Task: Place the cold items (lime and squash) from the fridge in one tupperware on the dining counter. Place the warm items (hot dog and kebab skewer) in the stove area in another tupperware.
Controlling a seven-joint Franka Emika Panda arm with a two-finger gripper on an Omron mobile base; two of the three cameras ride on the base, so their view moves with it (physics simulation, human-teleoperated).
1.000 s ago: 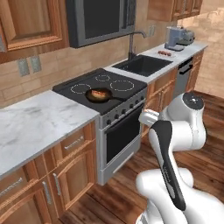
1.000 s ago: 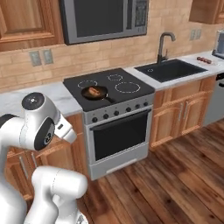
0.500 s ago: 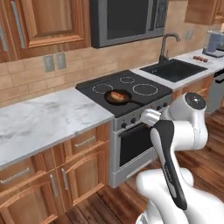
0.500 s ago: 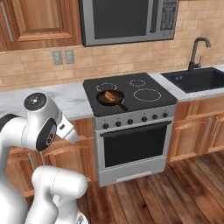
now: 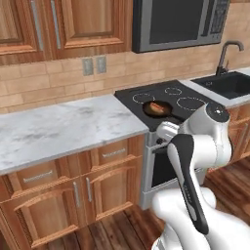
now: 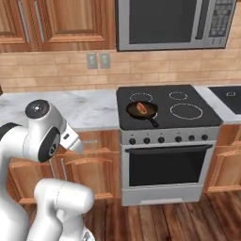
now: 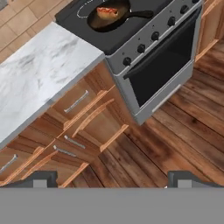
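Your hand (image 7: pixel 112 177) wide open and empty, hanging above the wooden floor (image 7: pixel 175 135) before the cabinets, hot dog (image 7: pixel 107 12) in the black pan (image 7: pixel 114 16) on the stove (image 7: pixel 144 30), beside the marble tabletop (image 7: pixel 39 74).

Counter (image 5: pixel 63 127) veined marble, cabinets (image 5: pixel 68 188) glossy wood, stove (image 6: pixel 164 155) brushed metal, pan (image 6: pixel 141 109) matt black.
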